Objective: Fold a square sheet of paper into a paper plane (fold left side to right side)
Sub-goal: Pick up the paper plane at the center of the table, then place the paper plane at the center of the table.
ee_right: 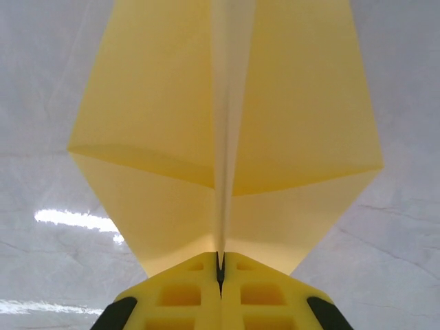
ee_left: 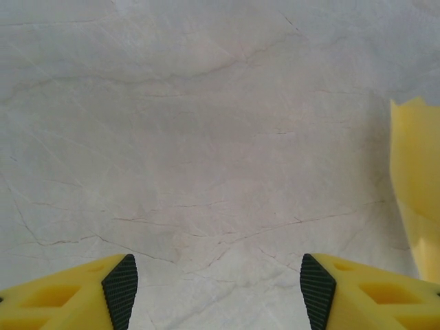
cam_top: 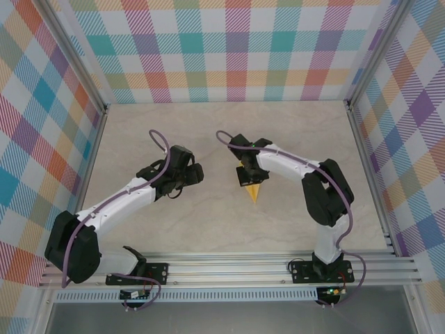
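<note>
The right hand [ee_right: 221, 271] clamps the paper plane [cam_top: 254, 193] at its crease, tip pointing down-frame; the left hand [cam_top: 192, 174] hangs open and empty, apart to its left.

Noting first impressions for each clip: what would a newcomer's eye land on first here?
The yellow paper plane, pinched at its centre crease in the shut right claw near the middle of the pale table, tip pointing toward the arm bases. Next, the left claw, open over bare table to the left, and the bright checked walls around.
</note>
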Available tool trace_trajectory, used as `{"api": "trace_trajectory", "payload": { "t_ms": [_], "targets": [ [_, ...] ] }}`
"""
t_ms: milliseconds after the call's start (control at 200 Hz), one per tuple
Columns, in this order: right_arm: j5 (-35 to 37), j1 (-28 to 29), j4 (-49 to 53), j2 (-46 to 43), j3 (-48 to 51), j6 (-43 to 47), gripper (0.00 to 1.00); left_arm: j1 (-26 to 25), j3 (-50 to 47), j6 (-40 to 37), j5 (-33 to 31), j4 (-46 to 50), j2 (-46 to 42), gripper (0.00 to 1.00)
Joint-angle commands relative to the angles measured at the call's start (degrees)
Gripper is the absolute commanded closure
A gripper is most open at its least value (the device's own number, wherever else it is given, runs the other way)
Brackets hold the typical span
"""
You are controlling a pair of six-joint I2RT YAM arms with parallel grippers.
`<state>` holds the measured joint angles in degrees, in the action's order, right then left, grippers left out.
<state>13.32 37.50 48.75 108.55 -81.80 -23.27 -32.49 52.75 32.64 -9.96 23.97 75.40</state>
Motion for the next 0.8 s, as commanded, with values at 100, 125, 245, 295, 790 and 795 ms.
{"api": "trace_trajectory", "payload": {
  "t_ms": [100, 125, 245, 295, 790, 795],
  "targets": [
    [-4.2, -5.0, -0.8, 3.1, -8.1, 1.7, 1.00, 0.3, 0.8, -1.3, -1.7, 1.7, -1.8, 0.30],
    [-4.7, -5.4, -0.8, 4.2, -9.1, 1.8, 1.00, 0.3, 0.8, -1.3, -1.7, 1.8, -1.8, 0.30],
    [-5.0, -6.9, 0.3, 9.7, -15.4, 2.5, 1.00, 0.3, 0.7, -1.4, -1.5, 2.1, -1.8, 0.30],
    [-4.7, -7.2, 1.0, 11.7, -17.8, 2.9, 1.00, 0.3, 0.8, -1.5, -1.5, 2.4, -1.8, 0.30],
    [-4.7, -7.2, 2.5, 17.8, -21.5, 4.3, 0.80, 0.3, 1.1, -1.3, -1.1, 2.4, -1.1, 0.29],
    [-4.6, -7.2, 2.5, 17.8, -21.5, 4.3, 0.80, 0.3, 1.1, -1.3, -1.1, 2.4, -1.1, 0.29]
  ]
}}
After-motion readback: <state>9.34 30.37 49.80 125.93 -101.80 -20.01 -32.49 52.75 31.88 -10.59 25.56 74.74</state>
